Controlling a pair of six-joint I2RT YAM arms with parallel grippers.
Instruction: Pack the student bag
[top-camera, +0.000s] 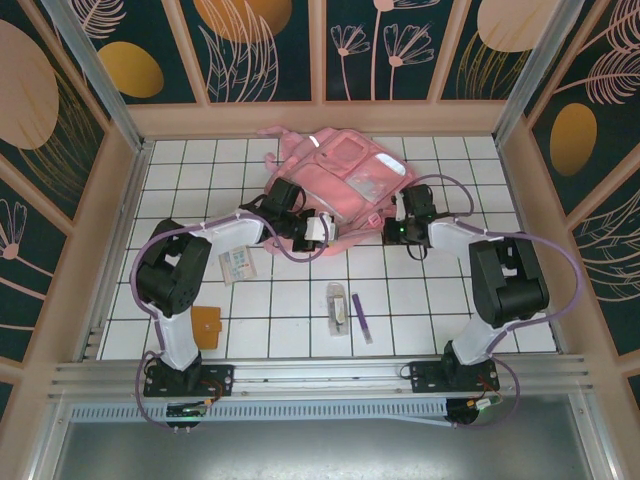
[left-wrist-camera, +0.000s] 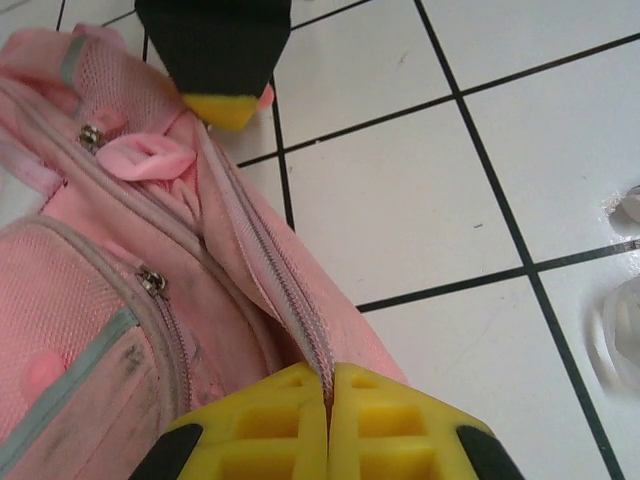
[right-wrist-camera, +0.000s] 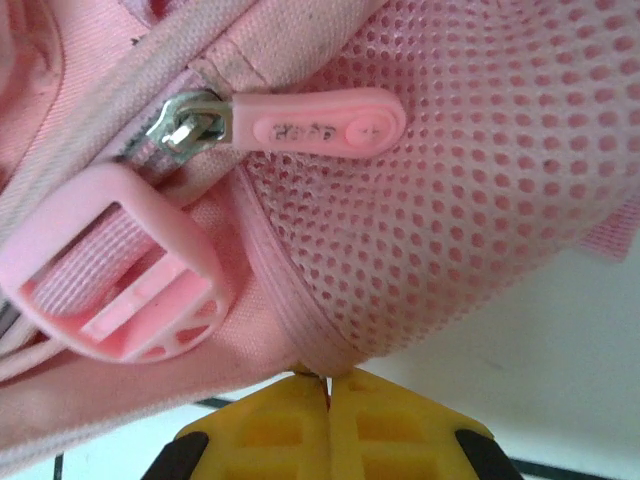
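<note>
The student bag (top-camera: 340, 175) lies at the desk's (top-camera: 280, 300) far middle, soft and limp; the left tool (left-wrist-camera: 328, 395) pinches its zipper seam, the right tool (right-wrist-camera: 328, 392) its fabric edge; seams should likely hold better than mesh

The left arm (top-camera: 170, 275) rises from its base at the lower left of the top view, bends at a raised elbow and stretches up and rightward toward the centre. The right arm (top-camera: 505, 280) mirrors it from the lower right, reaching leftward. The left end effector (top-camera: 316, 230) and right end effector (top-camera: 393, 232) sit near each other at mid-frame. At the bottom edge of each wrist view, the yellow pads (left-wrist-camera: 270, 420) (right-wrist-camera: 390, 420) are pressed together, pinching a seam of the student bag (top-camera: 340, 170).
</note>
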